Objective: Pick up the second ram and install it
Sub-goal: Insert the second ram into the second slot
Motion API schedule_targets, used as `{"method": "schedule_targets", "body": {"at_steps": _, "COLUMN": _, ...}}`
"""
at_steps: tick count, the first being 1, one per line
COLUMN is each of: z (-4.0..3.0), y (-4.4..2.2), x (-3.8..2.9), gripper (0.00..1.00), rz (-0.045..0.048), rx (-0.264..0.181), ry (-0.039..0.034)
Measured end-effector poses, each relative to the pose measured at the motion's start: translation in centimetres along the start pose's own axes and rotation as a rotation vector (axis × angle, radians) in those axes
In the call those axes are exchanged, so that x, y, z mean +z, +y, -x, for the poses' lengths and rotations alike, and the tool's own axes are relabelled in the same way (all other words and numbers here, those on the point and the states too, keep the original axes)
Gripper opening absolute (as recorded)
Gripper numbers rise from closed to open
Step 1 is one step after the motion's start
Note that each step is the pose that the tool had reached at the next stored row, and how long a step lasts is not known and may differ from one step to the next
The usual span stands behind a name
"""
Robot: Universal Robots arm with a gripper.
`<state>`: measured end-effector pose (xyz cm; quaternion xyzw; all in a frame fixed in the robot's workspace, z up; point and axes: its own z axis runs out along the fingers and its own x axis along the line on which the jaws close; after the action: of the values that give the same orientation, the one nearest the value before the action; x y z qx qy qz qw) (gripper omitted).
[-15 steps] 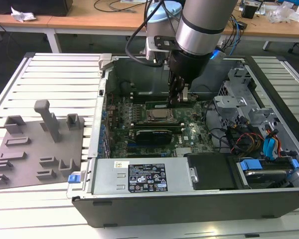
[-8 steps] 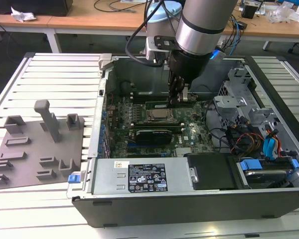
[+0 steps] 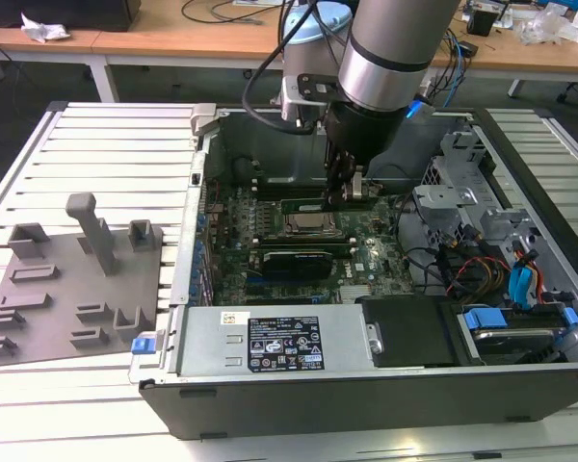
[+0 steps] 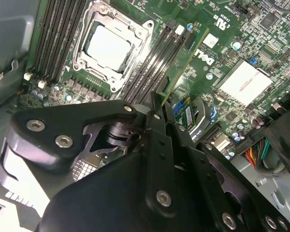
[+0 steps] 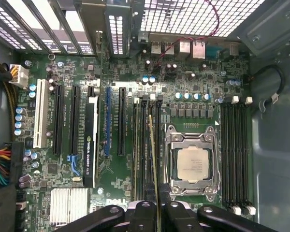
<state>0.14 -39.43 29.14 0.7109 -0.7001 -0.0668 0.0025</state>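
So right now I've got the arm [image 3: 395, 48] reaching down into the open PC case [image 3: 366, 385], with the gripper [image 3: 342, 188] low over the motherboard [image 3: 366, 255], just past the CPU socket [image 3: 303, 223] on the far side in the exterior view.

The gripper is pinched on the ram [image 4: 180, 63]. In the second wrist view I can see the green stick running up out of the black fingers [image 4: 157, 121], edge-on and tilted, lying along the bank of black slots [image 4: 152, 63] right beside the socket [image 4: 108, 46]. In the first wrist view the ram [image 5: 153, 164] shows as a thin line between the fingers [image 5: 144, 217], lined up with the slots [image 5: 146, 145] next to the socket [image 5: 191, 164]. I can't tell whether its bottom edge is actually in a slot or just above it.

There's another bank of slots [image 5: 237, 154] on the other side of the socket, and I can't make out a stick in any of them from here. A black expansion card [image 5: 90, 145] stands in a slot further over.

Off on the exterior view's left, the grey tray [image 3: 67, 279] sits on the slatted table [image 3: 125, 144], well apart from the gripper.
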Motion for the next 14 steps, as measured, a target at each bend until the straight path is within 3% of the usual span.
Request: {"method": "schedule_targets", "body": {"at_steps": 14, "z": -0.09, "y": -0.1, "x": 1.0, "gripper": 0.14, "rz": 0.0, "rx": 0.0, "ry": 0.0001}}
